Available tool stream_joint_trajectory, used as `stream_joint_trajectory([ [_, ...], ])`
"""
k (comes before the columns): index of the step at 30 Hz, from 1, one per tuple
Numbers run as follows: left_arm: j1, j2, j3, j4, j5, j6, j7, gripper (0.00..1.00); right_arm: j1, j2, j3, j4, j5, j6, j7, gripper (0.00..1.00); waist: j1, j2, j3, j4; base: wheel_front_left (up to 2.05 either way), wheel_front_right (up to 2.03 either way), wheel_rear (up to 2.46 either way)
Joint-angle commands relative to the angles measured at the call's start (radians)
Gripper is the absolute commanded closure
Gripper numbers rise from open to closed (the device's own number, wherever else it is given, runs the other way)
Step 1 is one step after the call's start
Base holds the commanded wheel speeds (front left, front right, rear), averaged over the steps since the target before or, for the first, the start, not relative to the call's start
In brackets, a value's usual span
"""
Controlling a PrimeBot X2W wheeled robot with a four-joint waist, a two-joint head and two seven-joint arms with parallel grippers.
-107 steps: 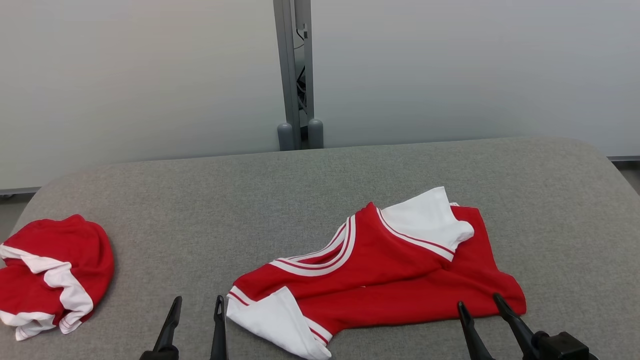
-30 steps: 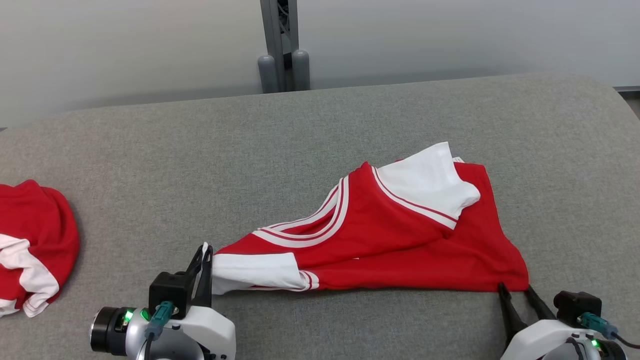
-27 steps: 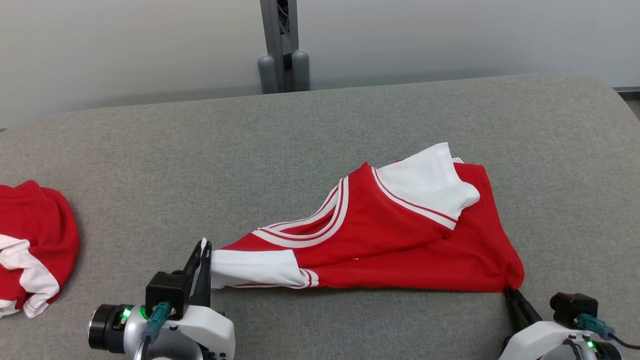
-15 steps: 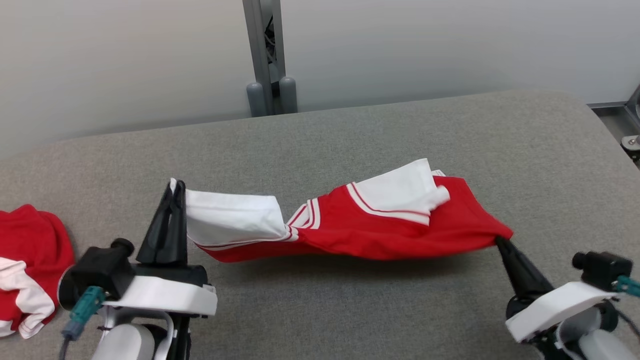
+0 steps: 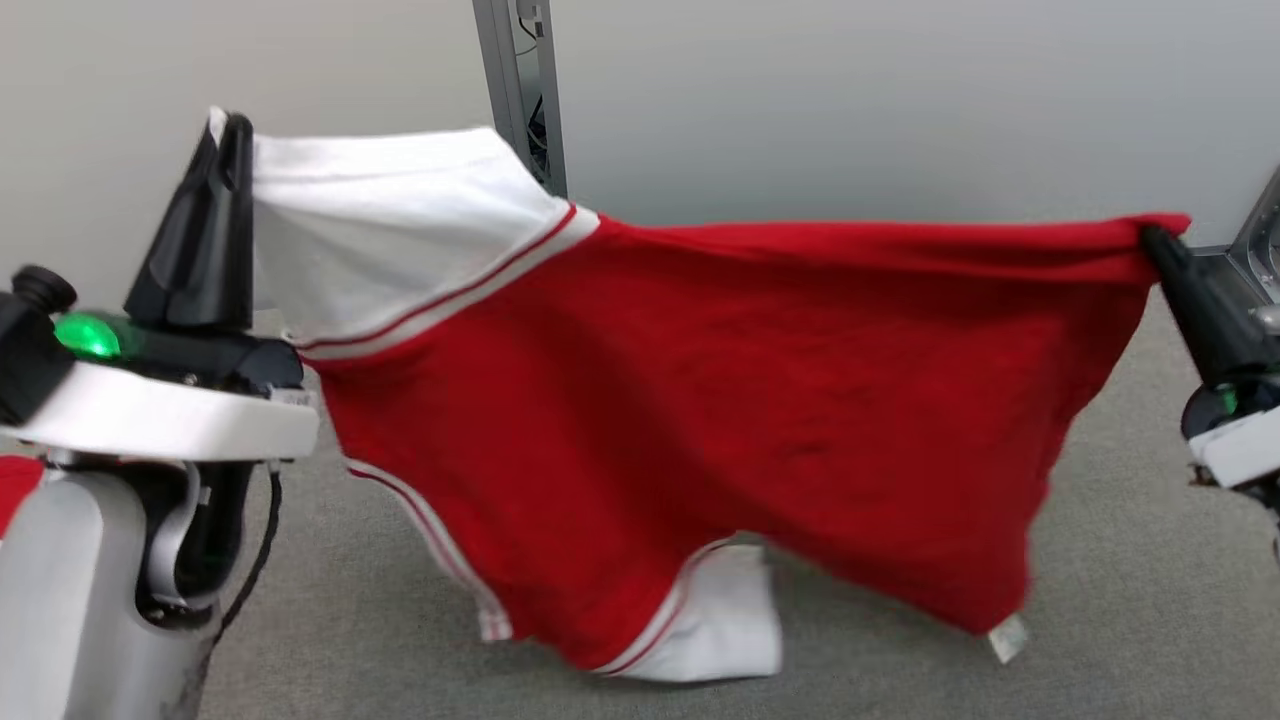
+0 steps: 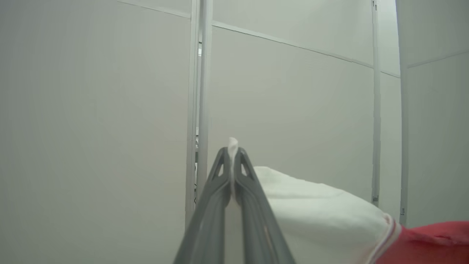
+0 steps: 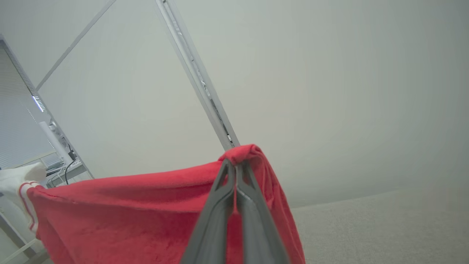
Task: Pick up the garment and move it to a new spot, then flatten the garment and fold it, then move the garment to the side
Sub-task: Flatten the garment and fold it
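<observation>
The grey felt-covered table [image 5: 1150, 600] runs along the bottom of the head view. Above it, across the middle of the frame, the red knit garment with white sleeves and striped trim [image 5: 720, 400] hangs stretched like a banner, its lowest white sleeve down near the table. The left gripper [image 5: 228, 130], upper left, is pinched tight on a white sleeve edge. The right gripper [image 5: 1152, 238], at the right edge, is clamped on a red corner. This looks like the lift to shake it out flat. The next move calls for lowering both ends together, cloth taut.
</observation>
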Motion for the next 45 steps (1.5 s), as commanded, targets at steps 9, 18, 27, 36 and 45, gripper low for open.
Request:
stream_joint_trajectory([
  [9, -0.198, 0.046, 0.002, -0.005, -0.026, -0.050, 0.061, 1.00, -0.165, -0.076, -0.016, -0.037, 0.005, 0.000, 0.050, 1.00, 0.0000, 0.0000, -0.031, -0.003, 0.00, 0.00, 0.00],
  [18, -0.127, 0.030, -0.043, 0.046, -0.053, -0.042, 0.116, 1.00, -0.120, -0.083, 0.063, 0.072, -0.048, 0.000, 0.175, 1.00, 0.0000, 0.0000, -0.015, -0.007, 0.00, 0.00, 0.00],
  [27, -0.006, -0.015, -0.103, 0.135, -0.071, -0.042, 0.115, 1.00, -0.137, 0.060, 0.188, 0.385, -0.114, 0.000, 0.300, 1.00, 0.0000, 0.0000, 0.039, 0.001, 0.00, 0.00, 0.00],
  [36, -0.025, -0.075, -0.152, 0.260, -0.026, -0.051, 0.000, 1.00, -0.268, 0.230, 0.312, 0.663, -0.211, 0.000, 0.079, 0.93, 0.0000, 0.0000, 0.120, 0.050, 0.00, 0.00, 0.00],
  [45, -0.010, -0.107, -0.144, 0.343, 0.019, -0.030, -0.153, 1.00, -0.222, 0.203, 0.397, 0.693, -0.186, 0.000, -0.221, 0.00, 0.0000, 0.0000, 0.155, 0.072, 0.00, 0.00, 0.00],
])
